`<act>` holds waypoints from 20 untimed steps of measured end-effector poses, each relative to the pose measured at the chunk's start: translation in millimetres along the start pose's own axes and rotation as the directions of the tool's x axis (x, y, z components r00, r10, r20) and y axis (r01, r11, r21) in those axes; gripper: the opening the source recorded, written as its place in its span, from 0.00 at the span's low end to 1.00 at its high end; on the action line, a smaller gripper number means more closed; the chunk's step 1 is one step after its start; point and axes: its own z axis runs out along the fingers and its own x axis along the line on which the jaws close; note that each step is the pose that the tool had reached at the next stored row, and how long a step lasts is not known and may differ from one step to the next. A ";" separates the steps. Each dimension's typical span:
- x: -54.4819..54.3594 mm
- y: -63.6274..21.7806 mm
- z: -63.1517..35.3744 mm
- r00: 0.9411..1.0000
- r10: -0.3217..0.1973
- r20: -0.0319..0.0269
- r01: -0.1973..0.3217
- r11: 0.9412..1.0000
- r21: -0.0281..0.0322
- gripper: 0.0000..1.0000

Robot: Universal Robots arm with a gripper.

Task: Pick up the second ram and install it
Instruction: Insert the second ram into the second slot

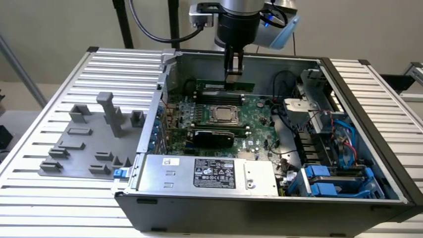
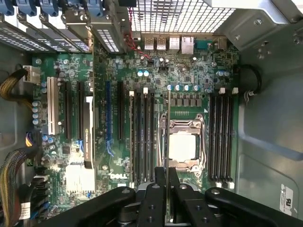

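Tool clenched on the second ram, stick edge-down over the DIMM slots just beside the CPU socket, far end of the motherboard; I'd hold it level and parallel to one slot, notch matched, and press straight down, no twisting.

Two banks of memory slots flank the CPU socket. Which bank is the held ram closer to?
The bank between the socket and the long expansion slots; the ram lines up beside it. The other bank borders the bare case wall.
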 end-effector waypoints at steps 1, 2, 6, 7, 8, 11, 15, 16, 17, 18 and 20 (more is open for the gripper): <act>0.0 0.0 0.0 1.000 0.000 0.000 0.000 1.000 0.000 0.00; 0.0 0.0 0.0 1.000 0.000 0.000 0.000 1.000 0.000 0.00; 0.0 0.0 0.0 1.000 0.000 0.000 0.000 1.000 0.000 0.00; 0.0 0.0 0.0 1.000 0.000 0.000 0.000 1.000 0.000 0.00; 0.0 0.0 0.0 1.000 0.000 0.000 0.000 1.000 0.000 0.00; 0.0 0.0 0.0 1.000 0.000 0.000 0.000 1.000 0.000 0.00; 0.0 0.0 0.0 1.000 0.000 0.000 0.000 1.000 0.000 0.00; 0.0 0.0 0.2 1.000 0.000 0.000 0.000 1.000 0.000 0.00; 0.0 0.0 1.5 1.000 0.000 0.000 0.000 1.000 0.000 0.00; 0.1 0.0 3.4 1.000 0.000 0.000 0.000 1.000 0.000 0.00; 0.7 0.0 7.0 1.000 0.000 0.000 0.000 1.000 0.000 0.00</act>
